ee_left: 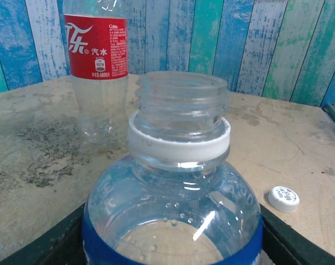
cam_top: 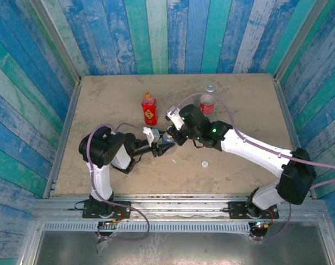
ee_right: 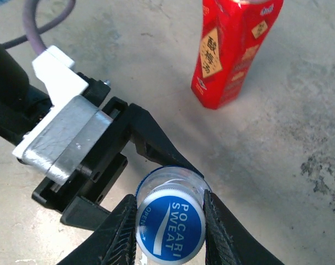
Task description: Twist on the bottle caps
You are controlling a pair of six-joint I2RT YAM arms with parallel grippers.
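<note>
Bottle (ee_left: 173,210), short, clear plastic, blue-labelled, is clamped in the left gripper (cam_top: 163,146) over the middle of the table (cam_top: 239,99), mouth bare, presumably to stop it turning. Cap (ee_right: 170,223), round, blue plastic, is pinched by the right gripper (ee_right: 172,226) near the neck, evidently for threading on.

Left arm (cam_top: 104,150) and right arm (cam_top: 250,147) meet in the middle, left jaws clamped round the clear bottle (ee_left: 173,193), right jaws pinching the blue cap (ee_right: 171,225).

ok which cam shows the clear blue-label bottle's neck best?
Left wrist: the bottle is close-up, neck threads bare. Right wrist gives just a clear sliver behind the blue cap; top external, barely a speck.
</note>
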